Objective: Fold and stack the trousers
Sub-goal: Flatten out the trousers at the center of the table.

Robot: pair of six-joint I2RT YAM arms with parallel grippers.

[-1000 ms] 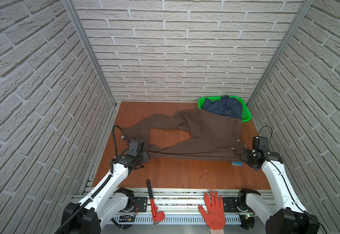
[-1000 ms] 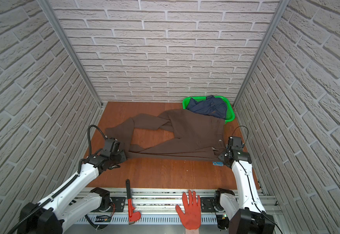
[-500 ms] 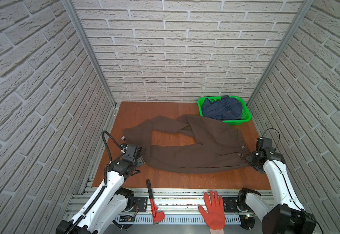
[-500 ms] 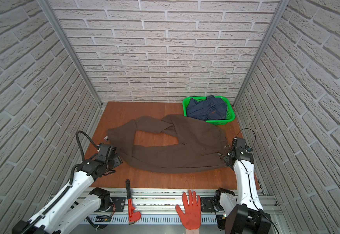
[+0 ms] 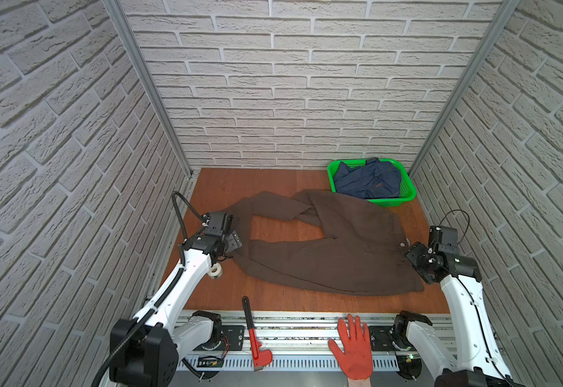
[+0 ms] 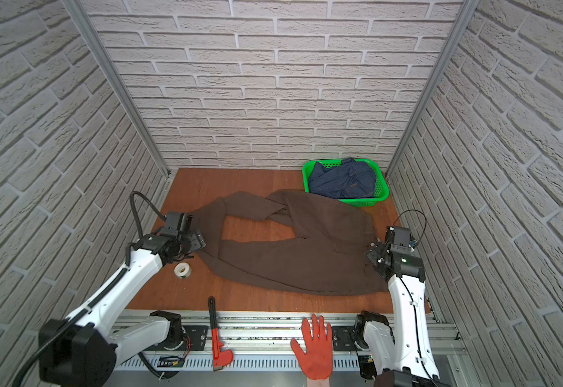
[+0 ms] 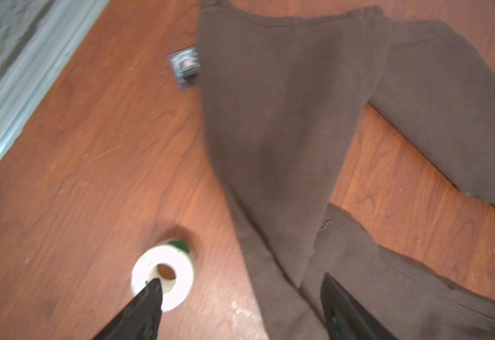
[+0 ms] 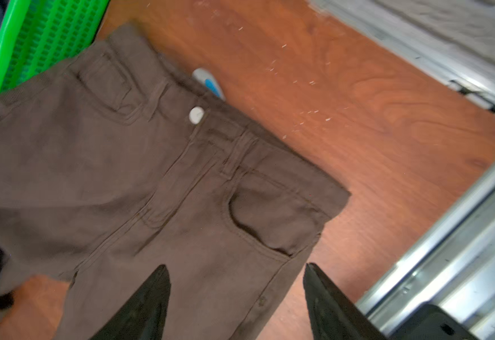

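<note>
Trousers (image 5: 327, 254): spread flat.
Left gripper (image 7: 240, 279): jaws apart, empty, over a leg.
Right gripper (image 8: 236, 266): jaws apart, empty, over the hip.

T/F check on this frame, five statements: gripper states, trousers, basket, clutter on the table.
1. The left gripper and the right gripper both stand open. True.
2. The trousers lie folded in half. False: they lie spread out on the table, legs apart.
3. The green basket holds a dark blue denim garment. True.
4. The tape roll sits on top of the trousers. False: it sits on bare table beside a leg, apart from the fabric.
5. The red wrench lies inside the basket. False: it lies across the front rail.
</note>
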